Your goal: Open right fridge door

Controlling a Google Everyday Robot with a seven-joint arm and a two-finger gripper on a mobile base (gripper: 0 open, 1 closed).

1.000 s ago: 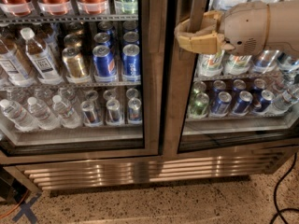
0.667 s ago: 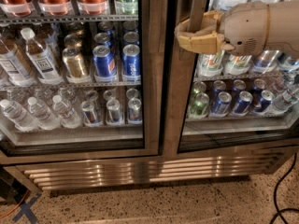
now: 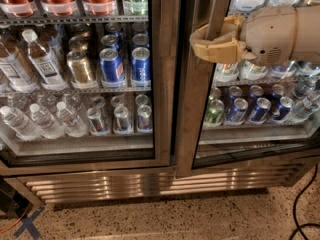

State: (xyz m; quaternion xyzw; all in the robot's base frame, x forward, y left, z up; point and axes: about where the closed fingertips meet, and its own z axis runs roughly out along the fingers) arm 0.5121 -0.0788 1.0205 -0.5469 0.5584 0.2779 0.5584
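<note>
1. The right fridge door fills the right half of the view. It is a tall glass pane in a wide brushed-steel frame, and its long axis runs top to bottom. Its lower rail slants away from the cabinet line and a dark gap shows along its free edge, so I judge it already a little ajar.
2. The left fridge door stands just beside that free edge and looks closed and flush. The steel grille runs below both doors.
3. The robot's arm reaches in from the hinge side of the right fridge door, crossing in front of its upper glass.
4. The gripper sits on the right fridge door's free-edge stile, high up. Its tan fingers lie across the steel, close together, and appear clamped on that edge.
5. The door therefore lies directly in the gripper's hold. The swing most likely has to pull the free edge outward, away from the left fridge door, about hinges on the far right.
6. Behind the right fridge door's glass, a shelf holds blue cans and one green can nearest the stile.
7. Beyond the free edge, behind the other glass, are water bottles low down and blue cans with a gold can above.
8. A black cable lies on the floor below the right fridge door's hinge side and could catch the base.
</note>
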